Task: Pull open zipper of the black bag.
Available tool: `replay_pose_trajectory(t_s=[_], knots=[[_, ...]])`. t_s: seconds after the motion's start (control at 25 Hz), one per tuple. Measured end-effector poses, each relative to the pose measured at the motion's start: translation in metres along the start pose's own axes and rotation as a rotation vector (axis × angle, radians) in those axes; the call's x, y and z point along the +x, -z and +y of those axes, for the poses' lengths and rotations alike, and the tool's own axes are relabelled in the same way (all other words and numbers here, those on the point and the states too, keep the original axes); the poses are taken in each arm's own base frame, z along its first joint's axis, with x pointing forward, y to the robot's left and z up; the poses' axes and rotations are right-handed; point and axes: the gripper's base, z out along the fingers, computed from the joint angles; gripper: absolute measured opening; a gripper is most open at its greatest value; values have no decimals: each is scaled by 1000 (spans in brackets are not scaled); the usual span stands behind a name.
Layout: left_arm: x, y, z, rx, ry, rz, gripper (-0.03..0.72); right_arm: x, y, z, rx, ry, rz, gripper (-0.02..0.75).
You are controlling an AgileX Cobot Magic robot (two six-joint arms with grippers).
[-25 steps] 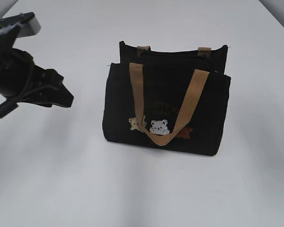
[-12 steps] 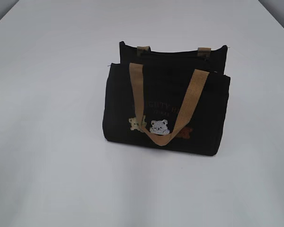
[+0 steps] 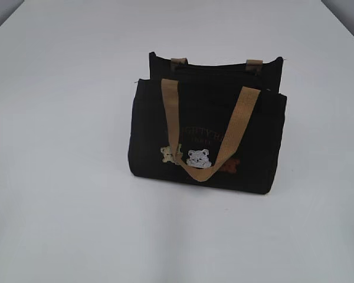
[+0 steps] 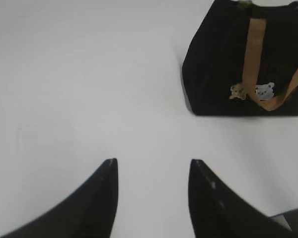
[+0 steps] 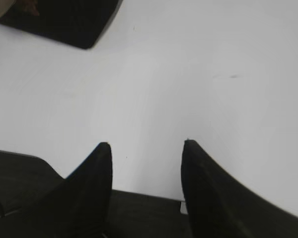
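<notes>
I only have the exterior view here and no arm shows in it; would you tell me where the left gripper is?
Observer: The left gripper hangs open over bare table, with the bag ahead to its right.
Operator: Thank you. And the right one?
Observer: The right gripper is open too, holding nothing; only a corner of the bag shows at its upper left.
Operator: Is either touching the bag?
Observer: No, both wrist views show white table between the fingertips and the bag.
</notes>
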Motion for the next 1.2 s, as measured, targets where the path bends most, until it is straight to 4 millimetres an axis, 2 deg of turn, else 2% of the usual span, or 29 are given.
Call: replay_pose_trajectory(t_s=[0.12,0.24,1.0,1.08,1.2], knots=[[16,7,1,-8,-23,5,350,8,11,2,9,10,-93,346],[23,12,1,-15,-33,-17,350,14,18,4,15,16,-154,344],[24,13,1,-18,-36,-20,332,15,20,4,17,17,-167,338],[24,13,1,-51,-20,-19,326,15,20,4,17,17,-167,338],[24,12,0,-190,47,-18,315,15,20,4,16,16,-167,338]])
